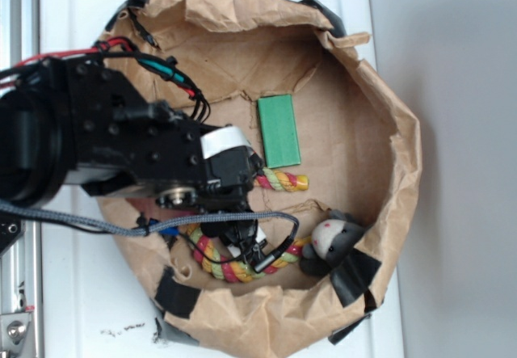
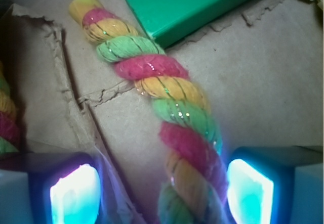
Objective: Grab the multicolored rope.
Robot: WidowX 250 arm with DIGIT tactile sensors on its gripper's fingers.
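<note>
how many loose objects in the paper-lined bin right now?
3. Green block at the top centre; multicolored rope curving below it, partly under the arm; plush toy at the lower right wall. The arm may hide others.

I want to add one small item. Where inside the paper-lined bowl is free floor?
Free: the brown paper between the green block and the right wall, above the plush toy. Crowded: lower left, where the gripper straddles the multicolored rope.

Fuzzy twisted cotton multicolored rope (image 2: 172, 118), flecked with glittering threads, lies on creased, torn matt brown paper (image 2: 263, 82) beside a smooth green block (image 2: 197, 4); a soft plush toy (image 1: 333, 241) nearby.
</note>
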